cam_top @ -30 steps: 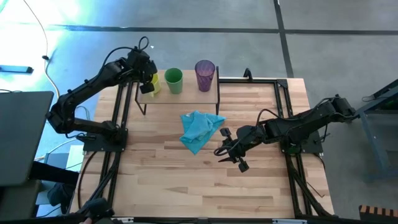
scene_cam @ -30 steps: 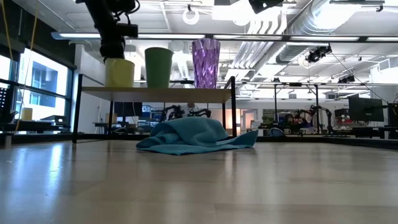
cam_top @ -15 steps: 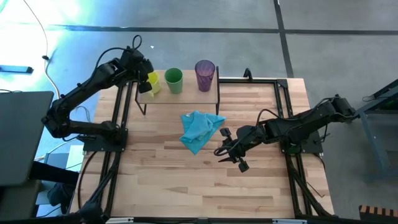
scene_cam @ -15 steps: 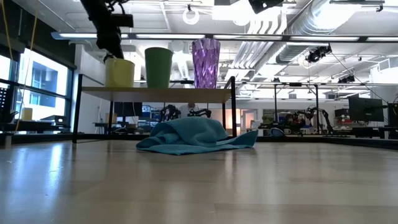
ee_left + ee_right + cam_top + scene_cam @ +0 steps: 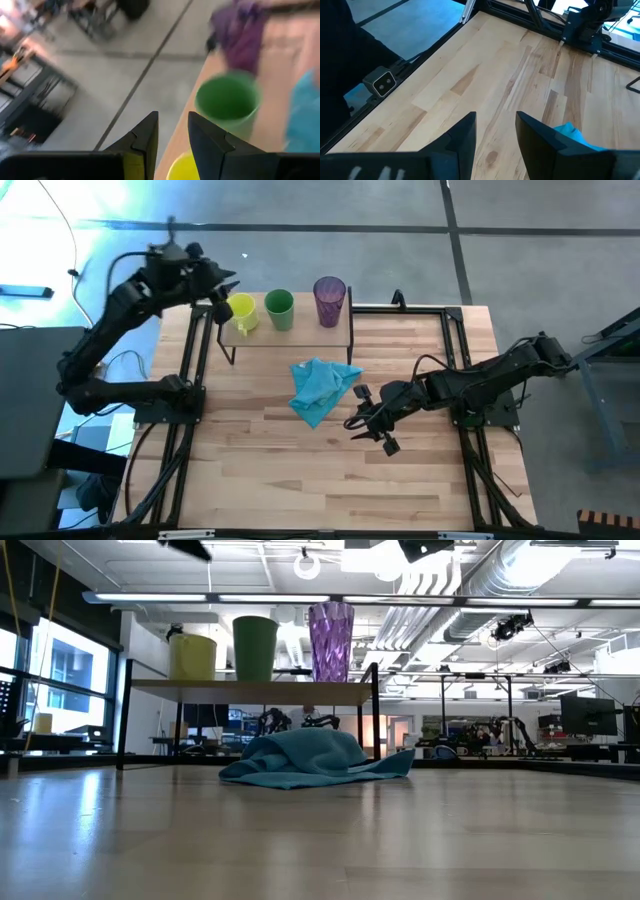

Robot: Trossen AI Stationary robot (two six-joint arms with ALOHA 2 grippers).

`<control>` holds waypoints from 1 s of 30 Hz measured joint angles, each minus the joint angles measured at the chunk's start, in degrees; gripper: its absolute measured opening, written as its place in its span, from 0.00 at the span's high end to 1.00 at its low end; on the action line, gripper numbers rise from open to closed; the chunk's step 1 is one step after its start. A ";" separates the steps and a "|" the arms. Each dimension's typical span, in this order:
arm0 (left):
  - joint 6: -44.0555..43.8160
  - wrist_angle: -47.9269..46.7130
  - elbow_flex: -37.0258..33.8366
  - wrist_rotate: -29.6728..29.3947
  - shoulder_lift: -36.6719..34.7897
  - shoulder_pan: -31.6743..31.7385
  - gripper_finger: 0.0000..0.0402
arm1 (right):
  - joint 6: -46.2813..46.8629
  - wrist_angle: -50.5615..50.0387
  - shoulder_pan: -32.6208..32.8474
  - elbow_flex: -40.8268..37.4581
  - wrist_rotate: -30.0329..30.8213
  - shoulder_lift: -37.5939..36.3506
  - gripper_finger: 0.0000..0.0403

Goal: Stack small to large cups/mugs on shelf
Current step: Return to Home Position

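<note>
The left gripper [image 5: 218, 288] hung in the air off one end of the shelf [image 5: 300, 332], its fingers [image 5: 145, 135] a narrow gap apart and holding nothing. All three vessels stood upright in a row on the shelf board. The yellow mug [image 5: 241, 311] was nearest the gripper, just beside and below it at that end. The green cup [image 5: 279, 308] came next, in the middle. The purple tumbler [image 5: 329, 299] was farthest from the gripper, toward the other end. In the low view the row rose in height from mug [image 5: 192, 656] to cup [image 5: 255, 648] to tumbler [image 5: 331, 640].

A light blue cloth [image 5: 320, 388] lay crumpled on the table in front of the shelf, between the two arms. The right gripper [image 5: 368, 423] waited high over the tabletop just beyond the cloth, well apart from the shelf, its fingers [image 5: 462, 132] slightly parted and empty.
</note>
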 joint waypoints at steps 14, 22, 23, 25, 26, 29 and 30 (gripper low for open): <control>-6.96 0.65 8.16 27.67 -6.59 0.00 0.76 | -0.41 3.93 -1.11 -0.02 0.04 -4.33 0.68; -9.39 0.62 8.26 38.26 -11.38 0.00 0.76 | -1.43 8.44 -2.27 -0.02 0.15 -12.94 0.68; -9.58 0.62 8.26 39.78 -12.04 0.00 0.76 | -2.48 8.26 -2.25 -0.01 0.28 -14.27 0.68; -10.27 0.62 8.26 42.38 -13.40 0.00 0.76 | -4.99 8.19 -2.25 -0.01 0.35 -16.79 0.68; -10.71 0.64 8.26 43.33 -14.11 0.00 0.76 | -6.11 7.99 -2.25 -0.01 0.34 -18.13 0.68; -11.64 0.67 8.26 43.57 -16.26 0.00 0.76 | -8.40 7.60 -2.21 -0.01 0.36 -21.77 0.68; -12.53 0.71 8.26 42.96 -16.92 0.00 0.76 | -8.80 7.04 -2.21 -0.02 0.48 -22.86 0.68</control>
